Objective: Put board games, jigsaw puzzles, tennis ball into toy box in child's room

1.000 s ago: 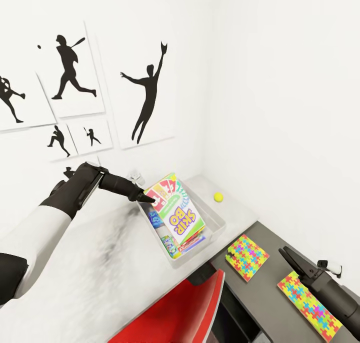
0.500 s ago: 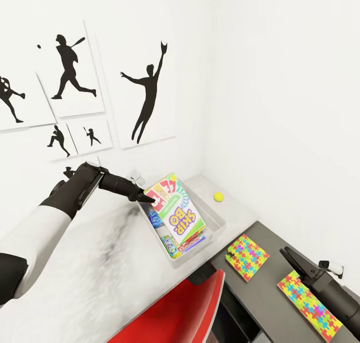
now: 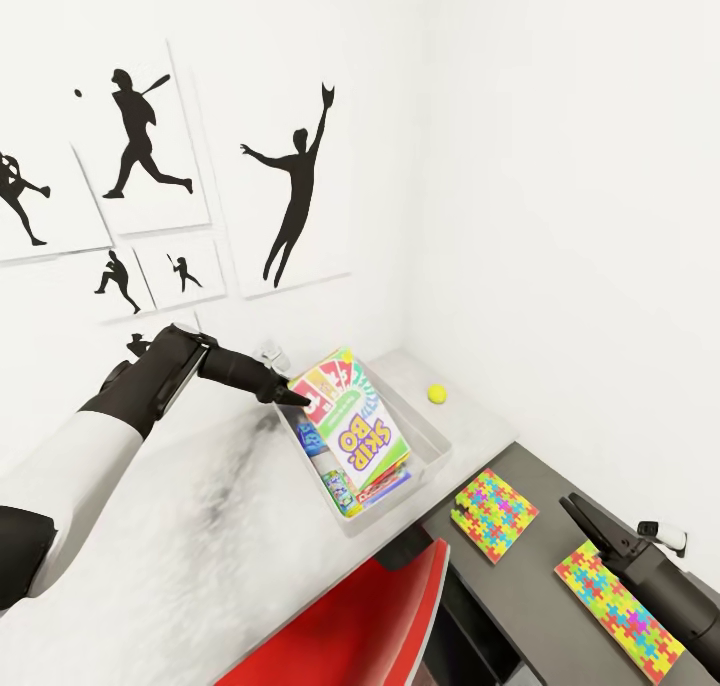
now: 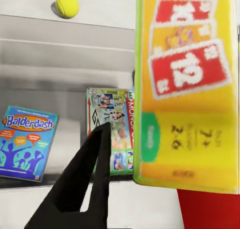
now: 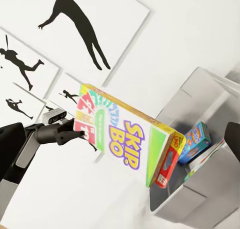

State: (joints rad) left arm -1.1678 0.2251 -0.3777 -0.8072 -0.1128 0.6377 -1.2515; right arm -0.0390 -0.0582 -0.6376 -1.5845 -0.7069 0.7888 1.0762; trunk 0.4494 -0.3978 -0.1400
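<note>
White walls hung with black sports silhouettes back a pale grey surface carrying the toy box. The left gripper has its jaws clamped on the upper end of a Skip-Bo board game, tilted over two more games in the box. A tennis ball lies beyond; two jigsaw puzzles lie near the right gripper, jaw state unclear.

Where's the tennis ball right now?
In the head view the tennis ball lies on the pale table near the corner, just beyond the toy box.
</note>
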